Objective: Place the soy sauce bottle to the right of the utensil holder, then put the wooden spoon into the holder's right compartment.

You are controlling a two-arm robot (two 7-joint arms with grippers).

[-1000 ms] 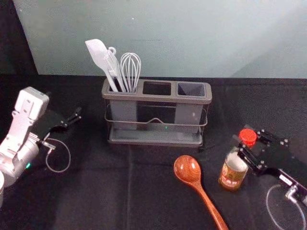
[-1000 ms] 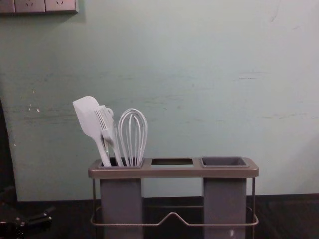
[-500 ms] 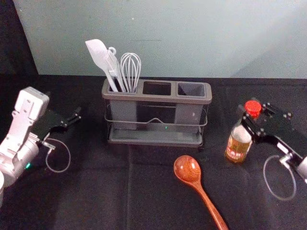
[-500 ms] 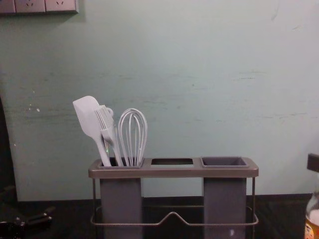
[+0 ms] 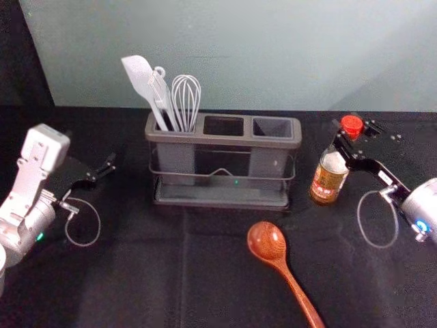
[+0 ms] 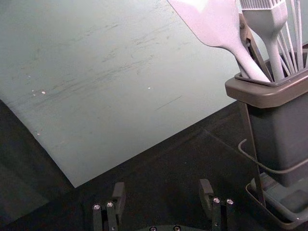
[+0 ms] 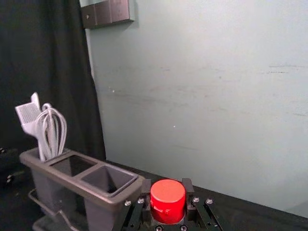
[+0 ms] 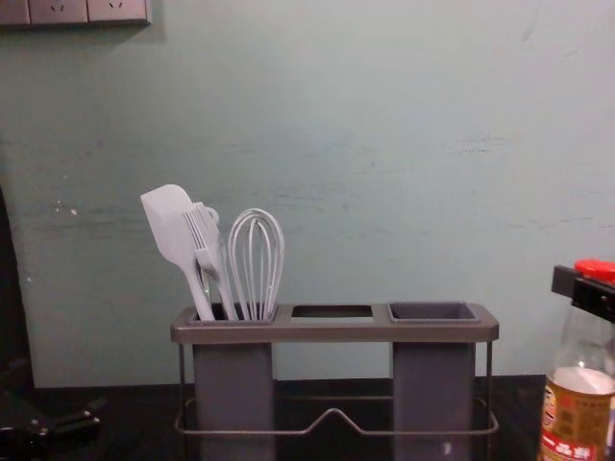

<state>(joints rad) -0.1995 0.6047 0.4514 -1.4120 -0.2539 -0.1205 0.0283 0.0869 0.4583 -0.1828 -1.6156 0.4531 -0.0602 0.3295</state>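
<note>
Right of the utensil holder (image 5: 276, 143), the right gripper (image 7: 167, 184) is pinching the soy sauce bottle (image 5: 328, 180) up at its red cap (image 7: 167, 204), the glass probably hanging bottom-heavy and slick; nearer, the wooden spoon (image 5: 267, 241) is lying, likely light; leftward, the left gripper (image 6: 162, 186) is idling, spread

Soy sauce bottle (image 5: 328, 182): capped in red, labelled in gold-brown with red and white markings. Wooden spoon (image 5: 266, 239): toned reddish-brown, streaked with darker grain. Utensil holder (image 5: 225, 140) done in brown-grey. Spatula (image 5: 138, 72), whisk (image 5: 185, 102) tinted pale grey-white. Wall (image 5: 273, 55): grey-green, marked by faint streaks. Cloth (image 5: 136, 273), right gripper (image 5: 352, 130), left gripper (image 5: 110, 165) coloured black.
</note>
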